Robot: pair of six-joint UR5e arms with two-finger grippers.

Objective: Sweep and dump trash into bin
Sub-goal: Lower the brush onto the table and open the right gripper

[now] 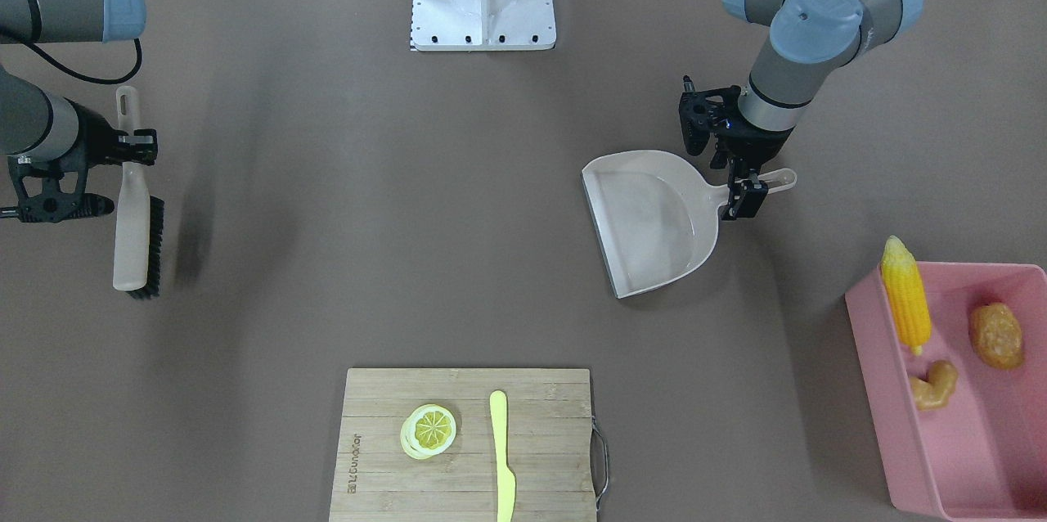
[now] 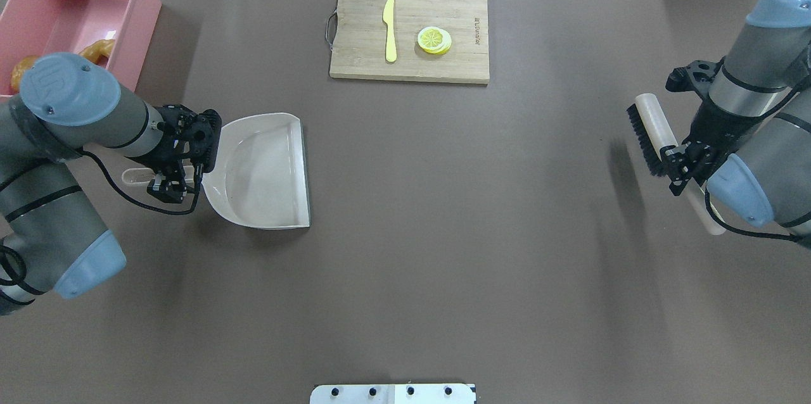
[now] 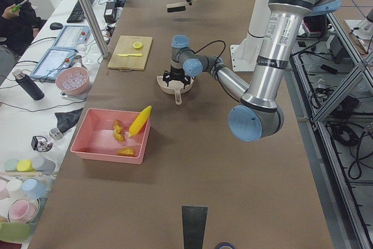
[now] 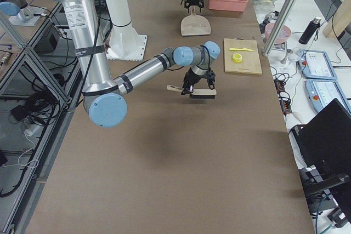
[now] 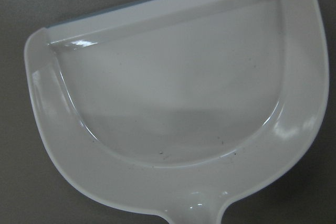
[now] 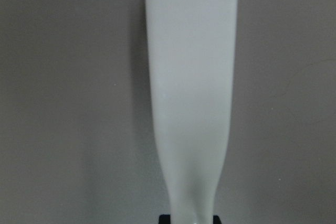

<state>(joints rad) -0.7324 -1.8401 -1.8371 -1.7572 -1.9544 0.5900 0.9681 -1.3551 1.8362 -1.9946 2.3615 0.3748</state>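
Item, task status: you will find the bin (image 1: 965,391) at the lower right of the front view, with all three trash pieces inside it: the corn (image 1: 905,305) leaning on the near wall with its tip above the rim, the potato (image 1: 996,335) by the right edge, the root (image 1: 934,385) below the corn. No trash shows on the table (image 1: 327,260), so the sweeping and dumping look done; what is left, by my reading, is only to park the tools. Item, left gripper (image 1: 746,193): at centre right of that view, its fingers open above the handle of the dustpan (image 1: 650,219), which seems to sit flat and is empty, as the left wrist view confirms. Item, right gripper (image 2: 685,165): at the right edge of the overhead view, clamped on the handle of the brush (image 2: 652,138), which hangs above the table, judging by its shadow to the left. Item, bystanders: a board (image 1: 466,444) at bottom centre carries a lemon slice (image 1: 429,429) and a knife (image 1: 502,456), well apart from the bin. Item, surface and room: a brown matte tabletop; in the left side view, a person (image 3: 16,16) sits at upper left at a side bench with cups, a bottle and tablets.
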